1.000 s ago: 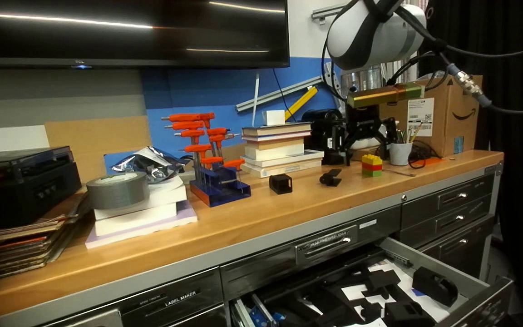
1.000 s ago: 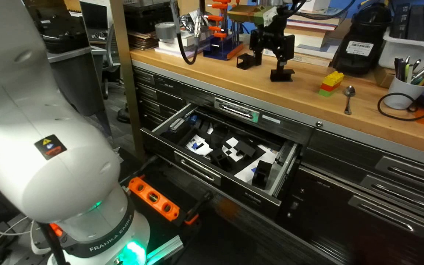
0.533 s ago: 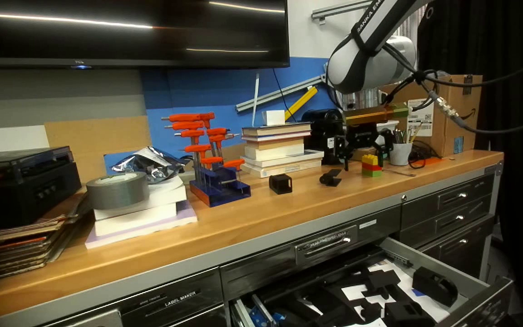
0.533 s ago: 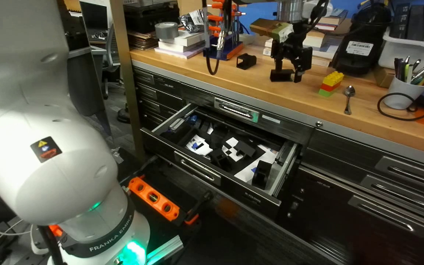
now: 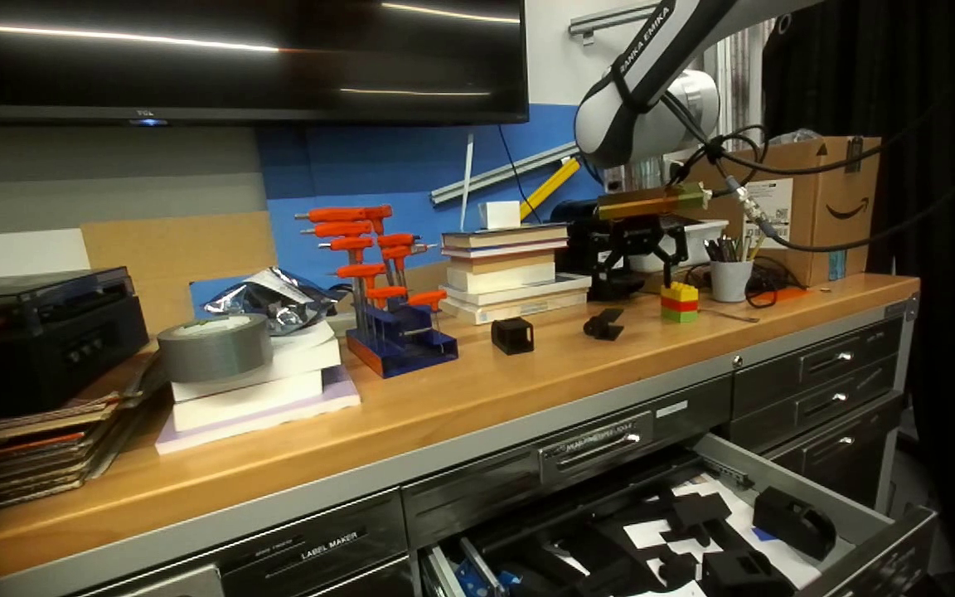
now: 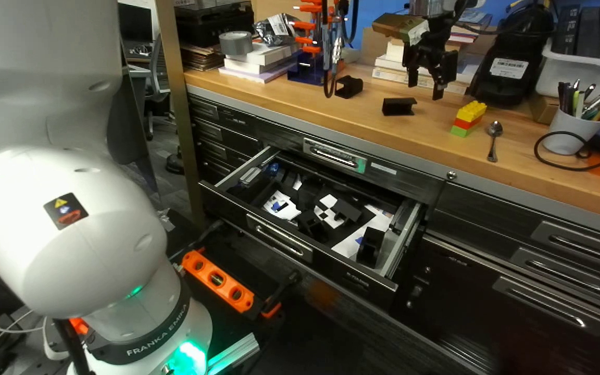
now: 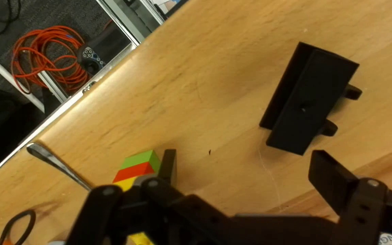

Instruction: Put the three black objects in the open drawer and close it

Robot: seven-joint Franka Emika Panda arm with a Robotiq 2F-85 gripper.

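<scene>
Two of the task's pieces sit on the wooden desk [image 7: 199, 112]: a hollow, cube-like matte black block [image 5: 509, 335] and a matte black channel-shaped piece [image 7: 310, 102] with two stubby pegs. The third is probably already in the wide, dark grey metal drawer [image 6: 331, 264], perhaps the rounded black block [image 5: 788, 522] near one end (other black parts [image 6: 348, 211] lie there, so I cannot be sure). The jaws stand spread and empty above the desk. Remaining, I judge: both desk pieces, then closing the pulled-out drawer.
</scene>
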